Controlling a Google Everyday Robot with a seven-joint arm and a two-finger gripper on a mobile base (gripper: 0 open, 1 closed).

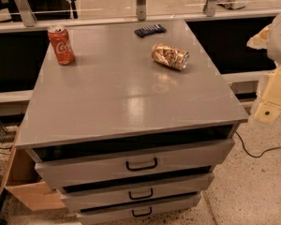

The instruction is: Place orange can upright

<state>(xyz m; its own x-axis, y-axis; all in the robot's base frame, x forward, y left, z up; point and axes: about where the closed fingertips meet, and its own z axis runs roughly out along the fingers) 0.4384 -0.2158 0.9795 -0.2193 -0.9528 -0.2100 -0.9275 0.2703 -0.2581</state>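
Progress is sitting at nothing done, as I am reading it: the orange can (170, 56) is lying on its side on the cabinet top (107, 102), toward the back right, with its silver end pointing right and a little toward the front. It is looking slightly dented. My gripper (269, 97) is hanging off to the right of the cabinet, out past its edge and nearer the front than the can, well apart from it. It is fully open. It is carrying no can, since both cans are resting on the top. The red can (61, 44) is standing upright at the back left, well apart from the orange one. A dark flat packet (150, 30) is lying near the back edge, behind the orange can. So the whole job is waiting: I am judging that I am needing to bring the gripper in over the top, take the orange can around its body, turn it onto its base and release it standing. Rolling is the risk I am minding.
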